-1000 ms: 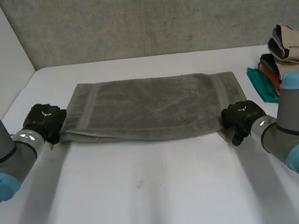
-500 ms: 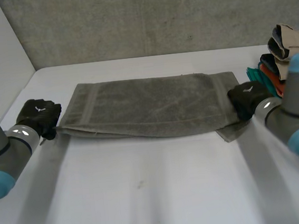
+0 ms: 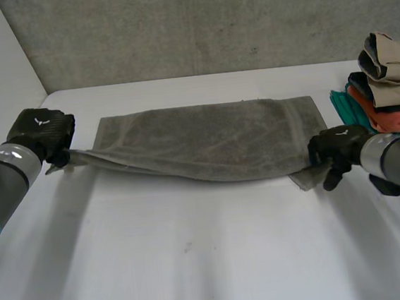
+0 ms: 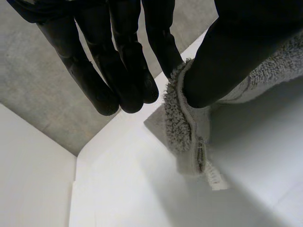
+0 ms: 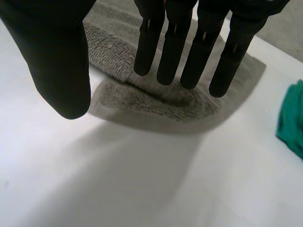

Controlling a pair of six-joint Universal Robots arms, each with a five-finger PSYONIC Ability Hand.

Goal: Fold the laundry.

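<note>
Grey terry towel (image 3: 206, 139) lies spread across the middle of the white tabletop (image 3: 211, 262), long side running 9 to 3 o'clock, folded double with the far edge flat. Left hand (image 3: 41, 131) is at the towel's 9 o'clock end, grasping the near corner there and holding it off the tabletop, so the near edge rises toward that hand and sags toward the centre. In the left wrist view the thumb (image 4: 227, 56) pins the towel's hem (image 4: 189, 137) against one finger, the other fingers (image 4: 118, 71) straight beside it, and a short bit of hem hangs below the pinch. Right hand (image 3: 336, 147) is at the towel's 4 o'clock corner, released: in the right wrist view its fingers (image 5: 175, 42) are straight and the thumb is spread apart, holding nothing, with the towel corner (image 5: 156, 101) lying flat under the fingertips; touching or not, cannot tell. A pile (image 3: 384, 75) of folded clothes, beige on top, orange and green below, sits at the tabletop's 2 o'clock edge, just beyond the right hand.
</note>
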